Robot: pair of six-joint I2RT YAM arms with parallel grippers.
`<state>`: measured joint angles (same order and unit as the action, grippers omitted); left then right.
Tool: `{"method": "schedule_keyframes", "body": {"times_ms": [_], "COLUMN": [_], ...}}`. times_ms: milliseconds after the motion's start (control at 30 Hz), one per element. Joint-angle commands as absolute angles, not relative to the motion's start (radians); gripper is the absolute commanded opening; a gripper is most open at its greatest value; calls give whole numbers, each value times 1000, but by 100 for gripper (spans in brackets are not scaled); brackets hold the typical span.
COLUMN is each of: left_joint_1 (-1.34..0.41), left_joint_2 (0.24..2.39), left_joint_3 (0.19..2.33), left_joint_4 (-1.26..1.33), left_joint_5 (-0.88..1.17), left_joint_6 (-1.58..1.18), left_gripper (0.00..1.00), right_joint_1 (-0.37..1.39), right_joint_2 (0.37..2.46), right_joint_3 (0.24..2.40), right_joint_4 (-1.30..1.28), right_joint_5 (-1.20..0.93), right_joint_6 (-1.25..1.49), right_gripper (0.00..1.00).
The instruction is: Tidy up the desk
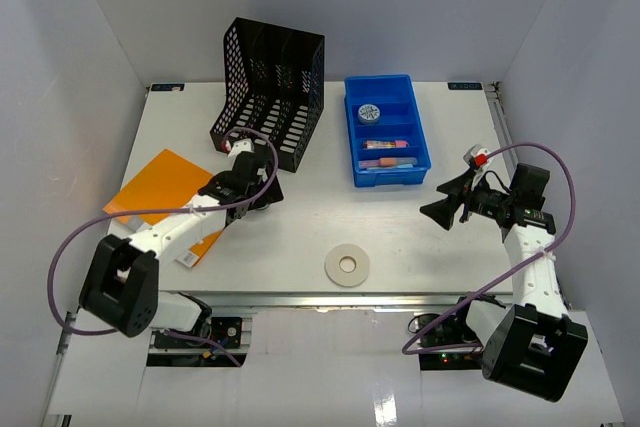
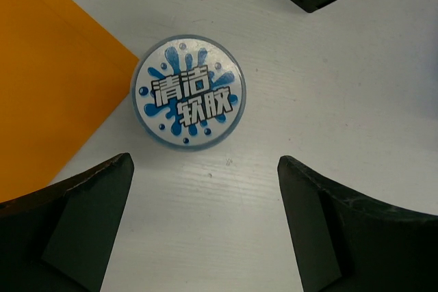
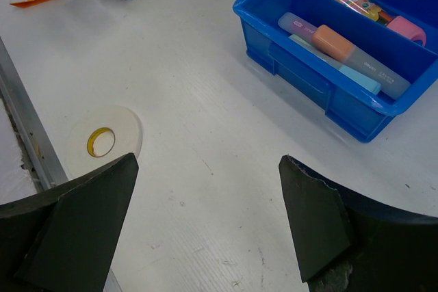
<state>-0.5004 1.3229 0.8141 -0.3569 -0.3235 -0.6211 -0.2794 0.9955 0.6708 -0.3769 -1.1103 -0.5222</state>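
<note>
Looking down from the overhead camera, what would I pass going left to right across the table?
First the orange folder, then the black rack, then the blue tray, and last the right gripper.

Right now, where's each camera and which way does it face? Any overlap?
Top external: above and behind, looking down on the desk; left arm, right arm and their bases show.
Left wrist: on the left arm, facing straight down at a round tub beside an orange folder; its open fingers show.
Right wrist: on the right arm, angled across the desk at the tape roll and blue tray; its open fingers show.
Shared: top and right wrist both see the tape roll and tray.
</note>
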Motion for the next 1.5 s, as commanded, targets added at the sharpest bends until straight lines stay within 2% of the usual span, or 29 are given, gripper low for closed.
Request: {"method": "schedule_keyframes", "body": {"times_ms": [0, 267, 567, 700, 800, 900, 967, 1067, 1133, 1300, 1400, 1467], "left_joint_1": [-483, -469, -449, -448, -448, -449, -448, -449, -449, -451, -461, -476], "left_joint_2": [1393, 1499, 1577, 1569, 1553, 1516, 1480, 1402, 1352, 1323, 1359, 1412], "left_joint_3": [900, 945, 976, 985, 976, 967, 957, 925, 894, 847, 872, 906], "left_joint_4": [-314, -307, -298, -299, -298, -298, -296, -257, -215, -101, -92, -100], "left_joint_5": [-357, -392, -394, -389, -376, -322, -251, -77, 207, 749, 885, 992], "left_joint_6": [-574, -540, -519, -513, -509, -505, -495, -452, -379, -262, -238, -225], "left_gripper": [98, 98, 92, 79, 59, 45, 34, 28, 25, 20, 20, 19], "right_joint_1": [-279, -279, -279, -279, -279, -279, -279, -264, -232, -139, -98, -59], "right_joint_2": [980, 974, 968, 968, 969, 969, 973, 985, 1002, 1049, 1067, 1064], "right_joint_3": [668, 671, 675, 675, 675, 679, 687, 708, 735, 818, 882, 920], "right_joint_4": [-347, -353, -362, -364, -366, -391, -433, -534, -623, -995, -1159, -1172], "right_joint_5": [-1131, -1150, -1161, -1161, -1162, -1179, -1207, -1246, -1246, -1219, -1204, -1183], "right_joint_6": [-508, -508, -512, -517, -522, -553, -605, -729, -845, -1311, -1526, -1557], "right_gripper": [90, 90, 90, 90, 90, 90, 90, 90, 90, 90, 90, 90]}}
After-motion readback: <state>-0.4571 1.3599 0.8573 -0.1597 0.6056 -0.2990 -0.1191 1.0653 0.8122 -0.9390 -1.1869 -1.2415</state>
